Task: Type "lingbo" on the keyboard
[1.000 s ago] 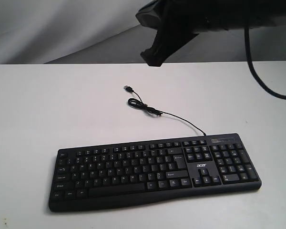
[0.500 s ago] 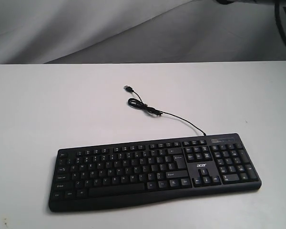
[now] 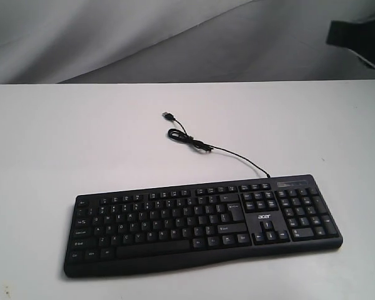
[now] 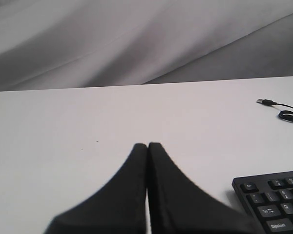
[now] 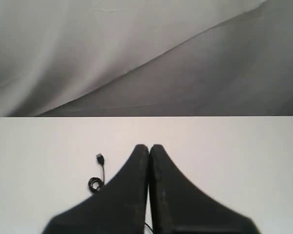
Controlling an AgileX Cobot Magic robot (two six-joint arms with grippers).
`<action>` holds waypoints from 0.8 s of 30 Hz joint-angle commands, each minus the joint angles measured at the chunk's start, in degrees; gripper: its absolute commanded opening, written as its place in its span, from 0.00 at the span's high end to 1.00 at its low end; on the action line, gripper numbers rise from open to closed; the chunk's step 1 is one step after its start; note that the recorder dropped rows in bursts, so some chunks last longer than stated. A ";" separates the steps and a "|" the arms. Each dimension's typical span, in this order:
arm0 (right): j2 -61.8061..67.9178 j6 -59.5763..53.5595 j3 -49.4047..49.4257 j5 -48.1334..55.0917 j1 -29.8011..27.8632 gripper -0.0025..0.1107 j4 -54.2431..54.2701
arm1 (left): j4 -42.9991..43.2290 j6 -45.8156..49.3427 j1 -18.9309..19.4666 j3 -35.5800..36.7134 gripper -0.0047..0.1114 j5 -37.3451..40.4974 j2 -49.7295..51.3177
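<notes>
The black keyboard (image 3: 203, 224) with white legends lies near the front of the white table, its thin cable (image 3: 228, 152) curling back to a loose USB plug (image 3: 168, 116). Only a corner of the keyboard (image 4: 278, 202) shows in the left wrist view. My left gripper (image 4: 147, 145) is shut, empty, above bare table beside that corner. My right gripper (image 5: 148, 146) is shut and empty too, high over the table with the USB plug (image 5: 99, 158) to one side. In the exterior view only a dark part of the right arm (image 3: 360, 36) shows at the top right edge.
The white table (image 3: 62, 137) runs back to a grey draped backdrop (image 3: 112, 37). A small coil of cable (image 3: 178, 134) lies behind the keyboard.
The right arm, which hung over the back of the table a second ago, has swung up and away to the right, leaving only a dark piece at the top right edge.
</notes>
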 commanded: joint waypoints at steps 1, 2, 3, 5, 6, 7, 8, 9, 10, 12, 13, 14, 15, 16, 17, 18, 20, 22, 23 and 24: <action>-11.05 -0.80 9.62 -4.77 -4.10 0.98 -3.54 | -0.01 -0.12 0.06 0.28 0.96 -0.63 -0.21; -13.87 -0.80 11.37 -5.47 -4.93 0.98 -4.55 | -0.01 -0.12 0.06 0.28 0.96 -0.63 -0.21; -16.66 -0.80 13.56 -6.46 -6.06 0.98 -5.86 | -0.01 -0.12 0.06 0.28 0.96 -0.63 -0.21; -22.13 -0.80 18.04 -8.81 -8.66 0.98 -8.03 | -0.01 -0.12 0.06 0.28 0.96 -0.63 -0.21; -24.42 -0.80 19.73 -9.16 -10.20 0.98 -8.16 | -0.01 -0.12 0.06 0.28 0.96 -0.63 -0.21; -27.19 -0.80 21.80 -9.49 -11.88 0.98 -8.82 | -0.01 -0.12 0.06 0.28 0.96 -0.63 -0.21; -29.37 -0.80 23.44 -9.64 -13.16 0.98 -9.08 | -0.01 -0.12 0.06 0.28 0.96 -0.63 -0.21; -32.29 -0.80 25.75 -9.75 -14.92 0.98 -9.08 | -0.01 -0.12 0.06 0.28 0.96 -0.63 -0.21; -34.07 -0.80 27.20 -9.75 -15.91 0.98 -9.08 | -0.01 -0.12 0.06 0.28 0.96 -0.63 -0.21; -38.07 -0.80 31.02 -9.75 -17.54 0.98 -9.19 | -0.01 -0.12 0.06 0.28 0.96 -0.63 -0.21; -39.48 -0.80 32.32 -9.75 -17.90 0.98 -9.19 | -0.01 -0.12 0.06 0.28 0.96 -0.63 -0.21; -41.03 -0.80 33.52 -9.75 -17.89 0.98 -9.19 | -0.01 -0.12 0.06 0.28 0.96 -0.63 -0.21; -42.35 -0.80 35.13 -9.75 -17.89 0.98 -9.19 | -0.01 -0.12 0.06 0.28 0.96 -0.63 -0.21; -43.57 -0.80 36.09 -9.63 -17.89 0.98 -9.19 | -0.01 -0.12 0.06 0.28 0.96 -0.63 -0.21; -44.48 -0.80 36.97 -9.32 -17.89 0.98 -9.19 | -0.01 -0.12 0.06 0.28 0.96 -0.63 -0.21; -45.73 -0.37 38.13 -8.82 -17.89 0.98 -9.19 | -0.01 -0.12 0.06 0.28 0.96 -0.63 -0.21; -47.16 -0.39 39.48 -8.12 -17.89 0.98 -9.19 | -0.01 -0.12 0.06 0.28 0.96 -0.63 -0.21; -48.25 -0.39 40.73 -8.00 -17.89 0.98 -9.19 | -0.01 -0.12 0.06 0.28 0.96 -0.63 -0.21; -48.77 -0.01 41.14 -8.01 -17.89 0.98 -8.94 | -0.01 -0.12 0.06 0.28 0.96 -0.63 -0.21; -49.04 0.70 41.58 -8.20 -17.89 0.98 -8.39 | -0.01 -0.12 0.06 0.28 0.96 -0.63 -0.21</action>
